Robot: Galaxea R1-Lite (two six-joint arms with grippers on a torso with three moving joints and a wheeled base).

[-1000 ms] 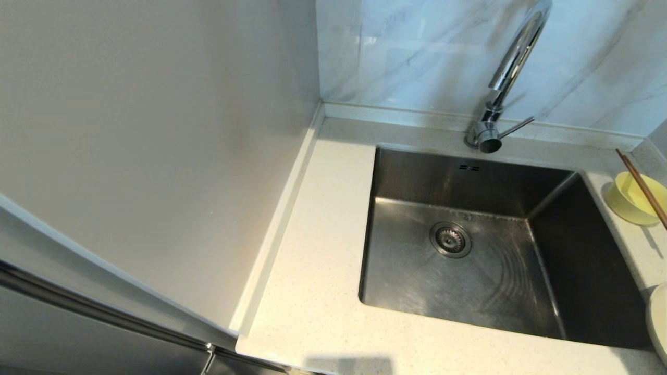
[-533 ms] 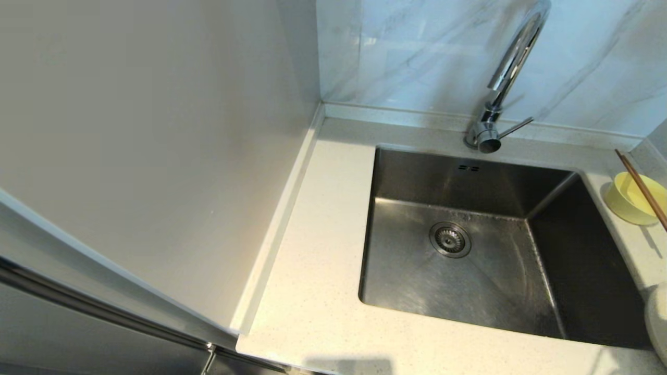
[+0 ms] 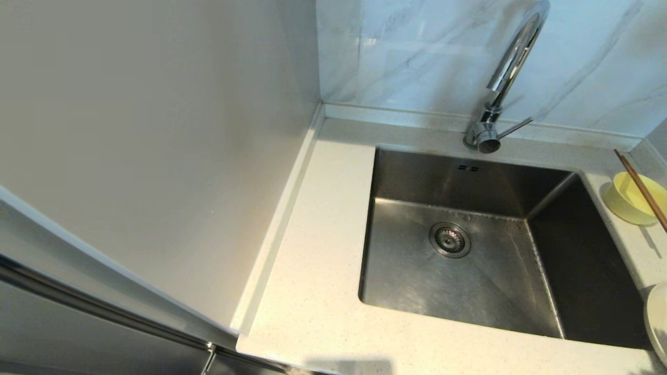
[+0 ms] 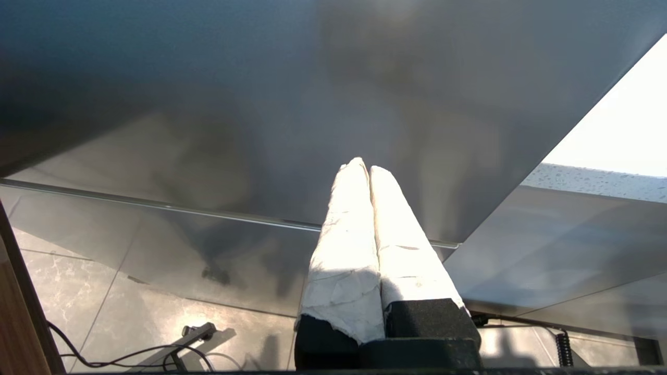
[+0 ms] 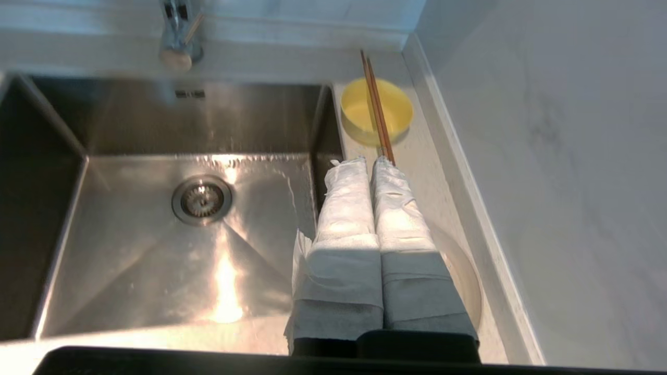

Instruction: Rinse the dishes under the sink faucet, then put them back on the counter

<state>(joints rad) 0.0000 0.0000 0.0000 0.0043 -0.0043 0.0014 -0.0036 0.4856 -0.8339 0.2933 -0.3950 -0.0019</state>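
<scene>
Hovering over half-hidden plate, right hand clenched empty; left hand clenched, parked.

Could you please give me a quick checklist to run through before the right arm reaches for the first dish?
1. Right gripper free to grasp: not ok, shut, empty, above the plate.
2. Chopsticks reachable: ok, lying across the yellow bowl.
3. Bowl on the counter: ok, upright beside the basin.
4. Basin clear: ok.
5. Faucet running: no.
6. Left gripper out of the way: ok, shut, away from the sink.
</scene>
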